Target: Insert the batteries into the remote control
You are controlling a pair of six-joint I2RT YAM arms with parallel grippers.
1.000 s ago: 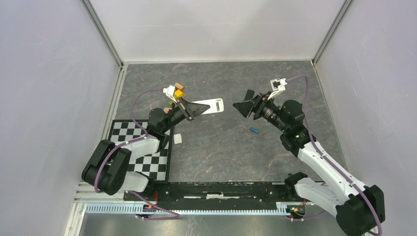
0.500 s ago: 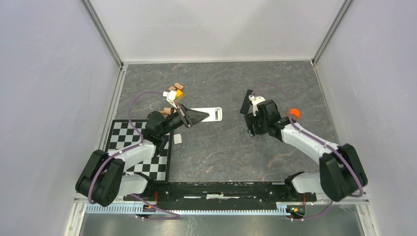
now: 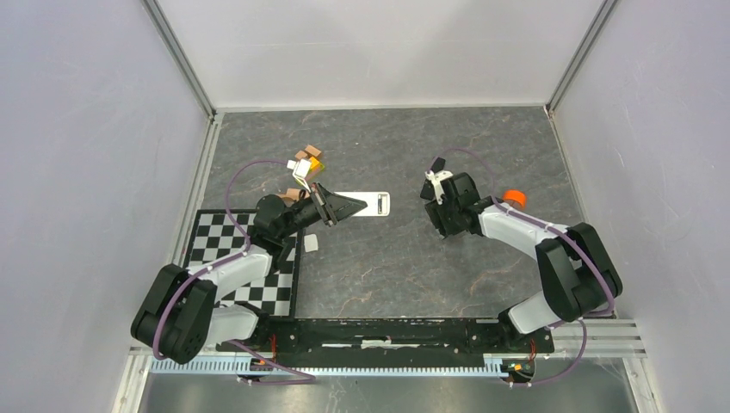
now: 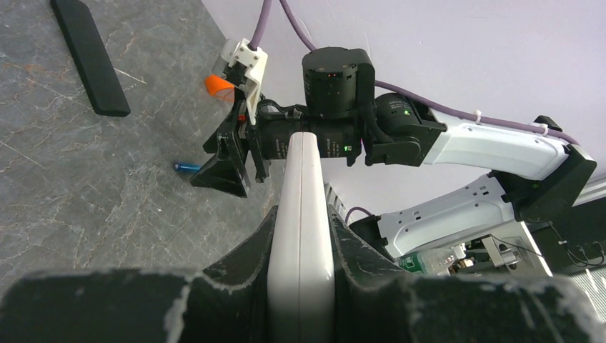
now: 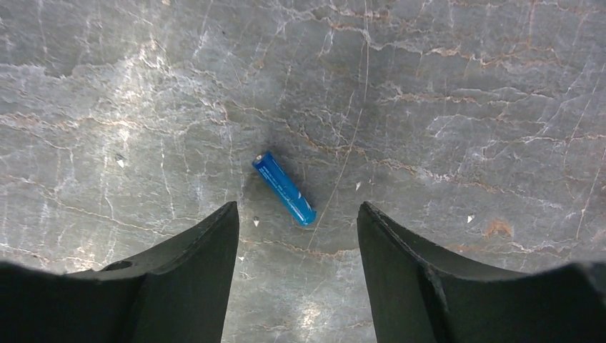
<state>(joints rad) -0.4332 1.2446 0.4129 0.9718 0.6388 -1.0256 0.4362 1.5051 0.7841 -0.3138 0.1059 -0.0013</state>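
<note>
My left gripper (image 3: 349, 205) is shut on the white remote control (image 3: 379, 202), holding it edge-on above the table. In the left wrist view the remote (image 4: 304, 179) stands between the left gripper's (image 4: 304, 214) jaws. My right gripper (image 3: 443, 225) points down at the table, open. The blue battery (image 5: 284, 188) lies flat just ahead of the gap between the right gripper's (image 5: 298, 211) fingertips, touching neither. The battery (image 4: 187, 166) also shows beside the right gripper (image 4: 229, 168). The purple battery is out of view.
An orange round cap (image 3: 514, 197) lies right of the right wrist. A long black bar (image 4: 89, 57) lies farther back. A checkerboard mat (image 3: 232, 258) is at the near left, with a small white piece (image 3: 310, 243) at its edge. Small orange and brown pieces (image 3: 308, 158) sit back left.
My right arm has swung from pointing sideways at the remote to pointing down over the blue battery, which it now hides in the top view. My left gripper shifted slightly with the remote.
</note>
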